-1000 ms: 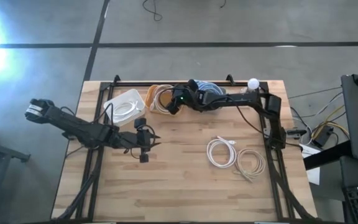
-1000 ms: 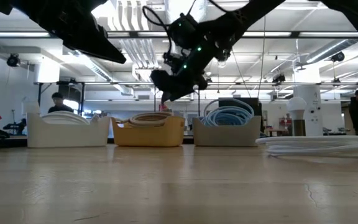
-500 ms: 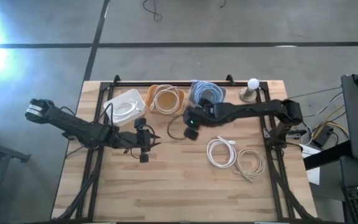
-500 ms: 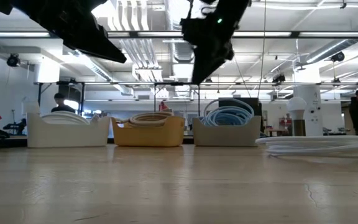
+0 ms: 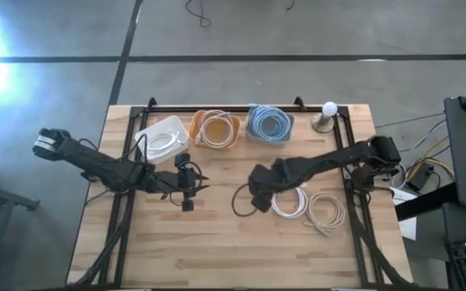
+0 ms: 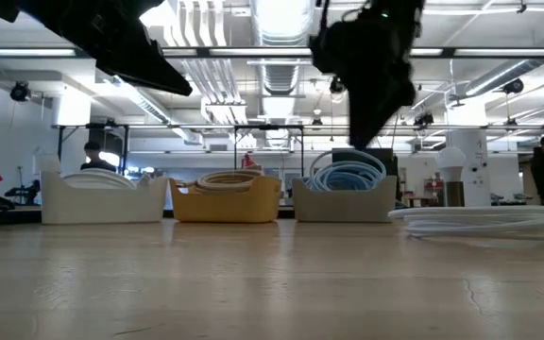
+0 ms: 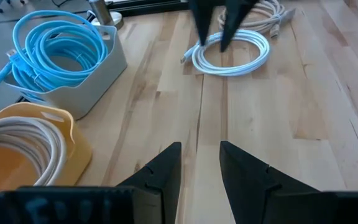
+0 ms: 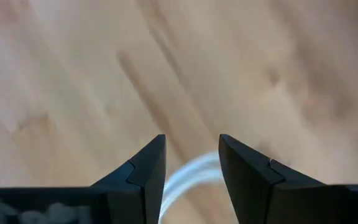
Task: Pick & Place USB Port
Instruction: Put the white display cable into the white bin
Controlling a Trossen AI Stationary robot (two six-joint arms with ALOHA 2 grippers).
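A white coiled USB cable [image 5: 288, 198] lies flat on the wooden table, right of centre, and also shows in the left wrist view [image 7: 232, 53]. A beige coil [image 5: 326, 212] lies beside it toward the right. My right gripper [image 5: 257, 199] hangs open and empty above the white coil's left edge, well clear of the table in the low view [image 6: 362, 113]. A strip of white cable [image 8: 185, 180] shows between its fingers. My left gripper [image 5: 194, 184] waits open and empty left of centre, pointing right [image 7: 201, 155].
Three bins stand along the far edge: a white one [image 5: 162, 139] with white cable, an orange one [image 5: 217, 129] with beige cable, a grey one [image 5: 268, 123] with blue cable. A white bulb-shaped object [image 5: 326, 113] stands at the far right. Bare wood [image 5: 217, 242] lies toward the near edge.
My right gripper has swung from over the orange bin at the far edge toward the table's near and right side, and now hangs over the white coil's left edge. The cables and bins have stayed put.
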